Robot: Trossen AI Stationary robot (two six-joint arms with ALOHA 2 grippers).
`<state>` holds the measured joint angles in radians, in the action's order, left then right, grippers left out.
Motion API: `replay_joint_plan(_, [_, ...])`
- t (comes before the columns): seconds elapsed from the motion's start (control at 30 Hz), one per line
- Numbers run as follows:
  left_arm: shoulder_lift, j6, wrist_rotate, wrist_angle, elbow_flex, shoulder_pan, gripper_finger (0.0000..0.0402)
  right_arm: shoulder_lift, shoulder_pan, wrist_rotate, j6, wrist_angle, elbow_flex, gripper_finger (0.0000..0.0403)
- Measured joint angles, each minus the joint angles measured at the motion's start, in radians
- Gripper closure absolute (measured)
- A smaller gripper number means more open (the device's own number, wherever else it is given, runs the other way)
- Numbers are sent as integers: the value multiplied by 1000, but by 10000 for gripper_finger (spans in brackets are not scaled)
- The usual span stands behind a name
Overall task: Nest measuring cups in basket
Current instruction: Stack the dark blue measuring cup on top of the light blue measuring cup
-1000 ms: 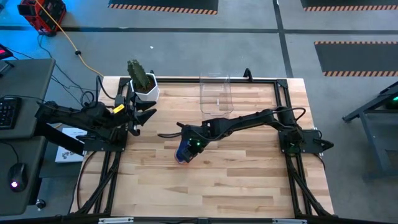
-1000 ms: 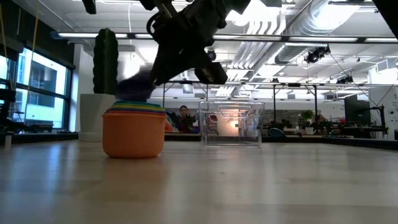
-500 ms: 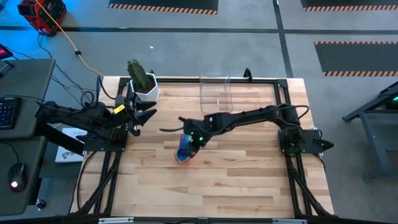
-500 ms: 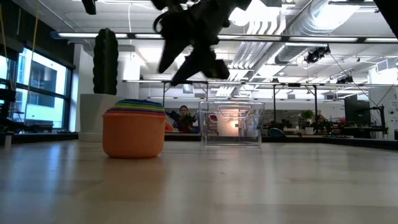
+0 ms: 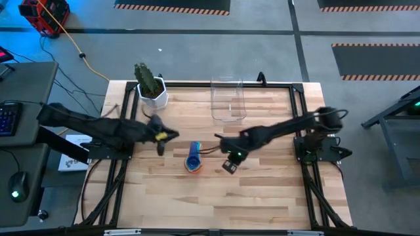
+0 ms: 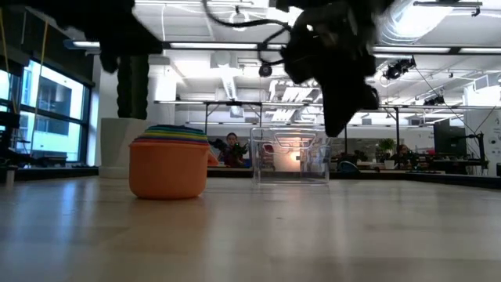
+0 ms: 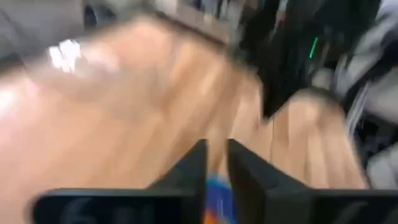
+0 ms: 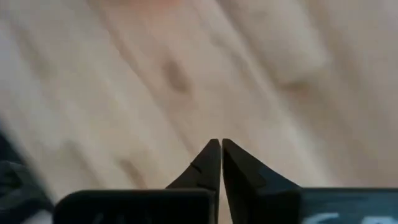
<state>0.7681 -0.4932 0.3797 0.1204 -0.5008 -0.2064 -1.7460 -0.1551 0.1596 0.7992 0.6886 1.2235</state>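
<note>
Right, my right pincer hangs pinched closed and empty just beside the stacked measuring cups. My left pincer, fingers narrowly apart, holds nothing near that stack's other side.

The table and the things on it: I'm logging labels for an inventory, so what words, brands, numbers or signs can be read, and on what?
No text can be read in any view.
Cups: no marking shows.
Basket: clear, no label shows.
Cactus pot: plain white.
Paper beside the table: print too small to read.
Floor stripes: hazard pattern only, no words.
</note>
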Motion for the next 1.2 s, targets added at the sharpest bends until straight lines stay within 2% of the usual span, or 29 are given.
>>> replay_joint_plan(0.07, [105,-37,-46,30,0,-9,388,62,-22,8,154,-264,-151,400])
replay_joint_plan(0.17, [285,-74,-98,15,0,-10,389,87,-39,-29,372,-641,-308,400])
replay_joint_plan(0.27, [458,-79,-149,-56,0,10,398,45,-29,-144,462,-811,-346,402])
replay_joint_plan(0.37, [583,-80,-192,-166,-1,38,398,-32,-9,-185,458,-816,-297,402])
replay_joint_plan(0.5, [660,-73,-196,-222,0,65,401,-134,17,-168,388,-823,-194,403])
replay_joint_plan(0.73, [667,-56,-192,-243,0,92,401,-211,38,-179,329,-783,-88,403])
replay_joint_plan(1.0, [669,-49,-187,-335,0,122,401,-212,46,-240,325,-782,-83,403])
replay_joint_plan(1.2, [669,-37,-194,-335,0,134,401,-212,46,-261,319,-784,-83,403])
